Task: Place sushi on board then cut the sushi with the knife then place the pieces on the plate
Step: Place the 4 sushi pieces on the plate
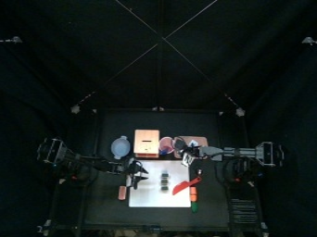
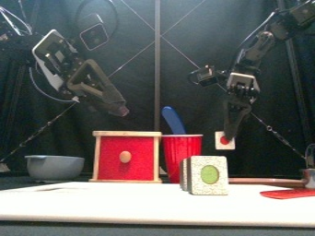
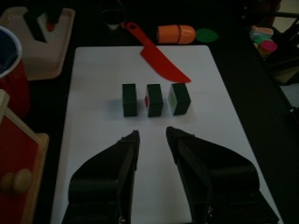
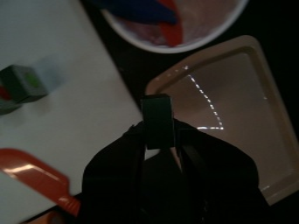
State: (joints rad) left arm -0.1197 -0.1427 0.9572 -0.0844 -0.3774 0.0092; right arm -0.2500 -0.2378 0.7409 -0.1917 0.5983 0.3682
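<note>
Clasping sushi piece: right tool

Robot lab booth, black curtains behind and beside, two black arms over a small black tabletop, toy props set out: sushi, white board, wooden box, red cup, red knife, pink tray

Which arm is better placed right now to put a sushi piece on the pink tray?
Right. The right gripper is shut on a sushi piece over the pink tray. The left gripper hangs open and empty over the white board, to the left of the other pieces.
</note>
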